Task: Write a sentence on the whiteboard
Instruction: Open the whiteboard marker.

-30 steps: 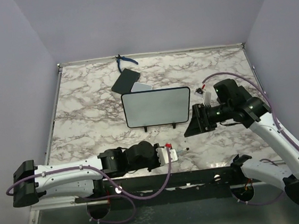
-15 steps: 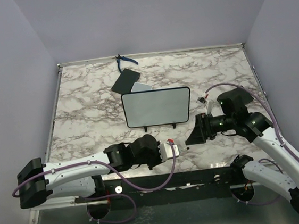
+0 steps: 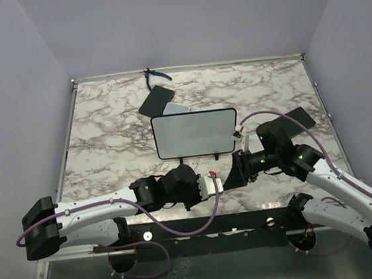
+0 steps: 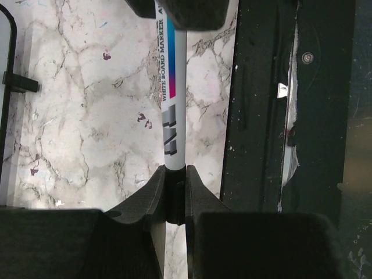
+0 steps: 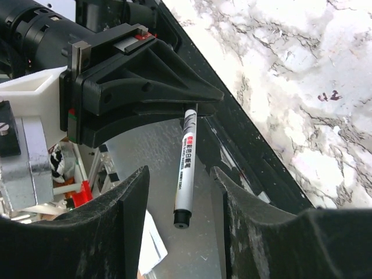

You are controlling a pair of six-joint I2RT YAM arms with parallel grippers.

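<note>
The whiteboard [image 3: 195, 133] stands on its two feet mid-table, its face blank; the sentence is not in view. My left gripper [image 3: 221, 184] is shut on a white marker [image 4: 173, 104], gripping one end between its fingers [image 4: 152, 189]. The marker points away toward my right gripper [image 3: 233, 174], which faces the left one. In the right wrist view the marker [image 5: 187, 168] hangs between the open jaws of the right gripper [image 5: 181, 174], with a gap on each side. Its black end [image 5: 182, 218] is free. The board's black frame [image 4: 8, 87] shows at the left edge of the left wrist view.
Behind the board lie a black flat rectangle [image 3: 155, 101], a grey-white pad [image 3: 175, 107] and blue-handled pliers [image 3: 156, 76]. Another black rectangle [image 3: 297, 118] lies at the right. A black rail [image 3: 247, 218] runs along the near table edge, just below both grippers.
My right gripper has swung left and nearer to the left gripper and its jaws have narrowed round the marker. The left gripper barely moved, still shut on the marker.
</note>
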